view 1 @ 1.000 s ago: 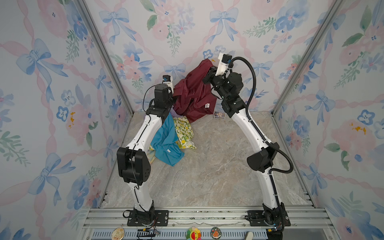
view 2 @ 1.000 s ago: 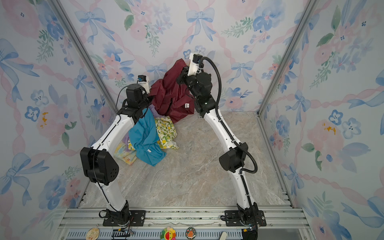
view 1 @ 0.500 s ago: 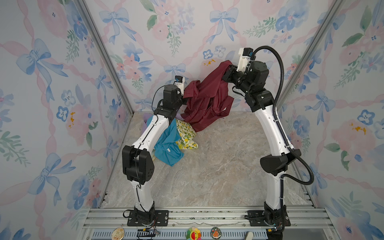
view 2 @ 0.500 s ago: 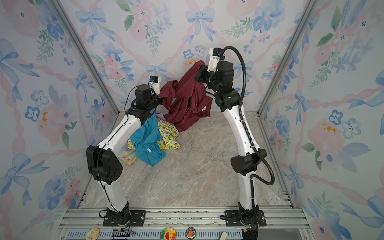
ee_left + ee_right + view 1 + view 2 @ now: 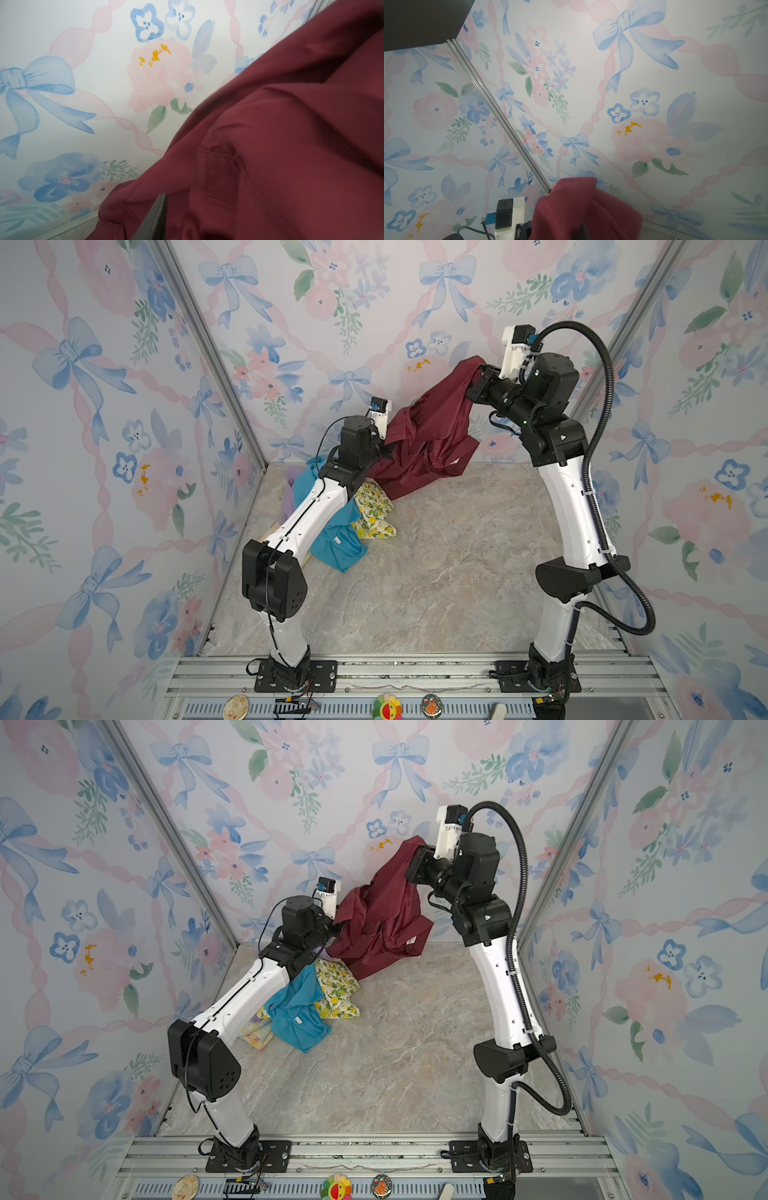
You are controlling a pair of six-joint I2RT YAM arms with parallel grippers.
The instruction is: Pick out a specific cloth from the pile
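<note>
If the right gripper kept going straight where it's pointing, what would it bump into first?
Apart from the large dark maroon cloth pinched in the right gripper, probably the flowery wallpapered back wall; how far off is unclear.

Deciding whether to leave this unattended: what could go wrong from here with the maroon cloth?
1. The right gripper pinches only one end of the cloth; the hanging bulk might pull free.
2. Its lower edge lies beside the lemon-print cloth, perhaps touching; lifting may drag that along.
3. Folds hide the left gripper, so it could snag.
</note>
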